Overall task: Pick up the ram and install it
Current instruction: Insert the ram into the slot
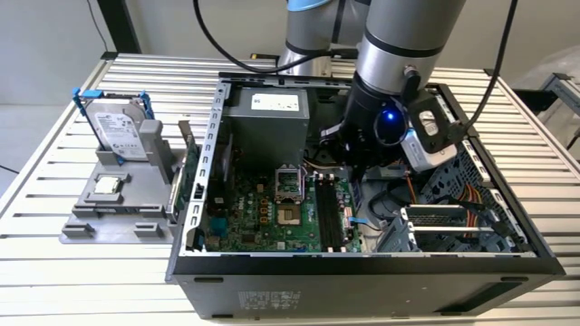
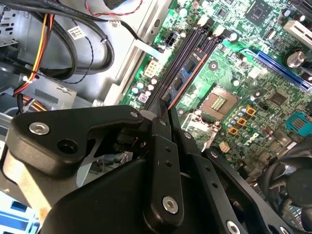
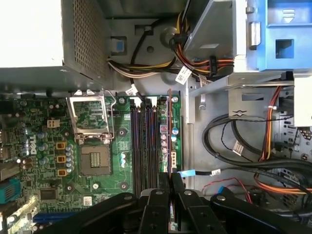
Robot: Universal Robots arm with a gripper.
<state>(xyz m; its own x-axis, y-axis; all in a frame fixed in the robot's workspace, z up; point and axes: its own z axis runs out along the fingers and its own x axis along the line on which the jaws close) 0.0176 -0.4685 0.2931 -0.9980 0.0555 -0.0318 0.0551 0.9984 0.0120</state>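
Note:
In both wrist views my gripper (image 3: 170, 178) (image 2: 167, 110) is shut on the ram (image 3: 169, 131) (image 2: 187, 73), a thin dark stick seen edge-on with black chips on its side. The stick hangs lengthwise along the black memory slots (image 3: 144, 146) (image 2: 187, 46) of the green motherboard (image 3: 44, 146), by the outermost slot. Whether it touches a slot I cannot tell. In the exterior view the gripper (image 1: 352, 161) is down inside the open computer case (image 1: 363, 261), above the slots (image 1: 330, 216), and the ram shows as a thin strip below the fingers.
The empty processor socket (image 3: 92, 129) (image 1: 288, 182) lies beside the slots. The grey power supply (image 1: 268, 121) and cable bundles (image 3: 234, 146) crowd the case. Outside, at the exterior view's left, a grey fixture (image 1: 118, 214) holds a silver hard drive (image 1: 118, 129) and a small processor chip (image 1: 108, 183).

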